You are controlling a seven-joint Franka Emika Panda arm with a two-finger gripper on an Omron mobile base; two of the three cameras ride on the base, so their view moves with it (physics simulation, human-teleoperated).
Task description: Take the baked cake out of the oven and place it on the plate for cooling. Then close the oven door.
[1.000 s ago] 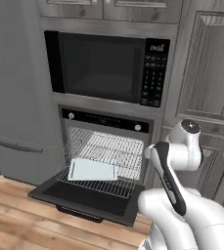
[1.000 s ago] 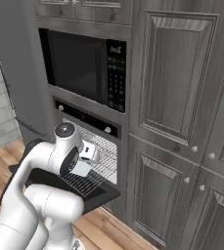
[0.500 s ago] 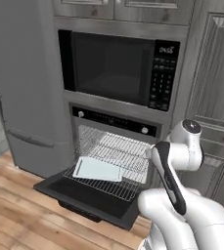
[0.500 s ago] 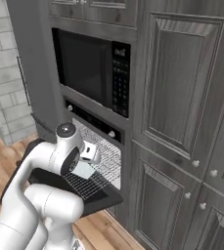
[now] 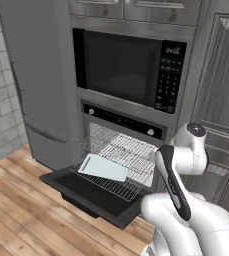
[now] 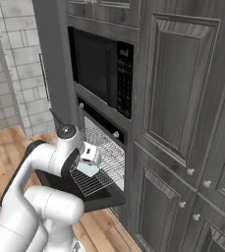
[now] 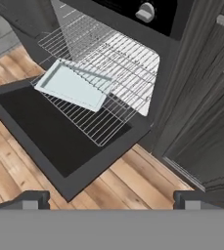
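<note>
The oven (image 5: 121, 131) is open, and its oven door (image 5: 93, 196) lies flat with a wire rack (image 5: 117, 170) pulled out over it. A pale rectangular tray (image 7: 74, 85) sits on the rack's left front part, well ahead of the gripper (image 7: 111, 199), whose fingers (image 7: 33, 199) are spread wide and hold nothing

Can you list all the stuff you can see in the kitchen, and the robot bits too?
microwave: one, black, built in above the oven.
oven: one, black, white knobs, under the microwave.
oven door: one, black, dropped open flat.
wire rack: one, silver, pulled out over the door.
tray: one, pale rectangular, on the rack.
cabinets: several, dark grey, right of the oven.
floor: wooden planks.
gripper: one, dark-tipped jaws wide open, hovering short of the door.
</note>
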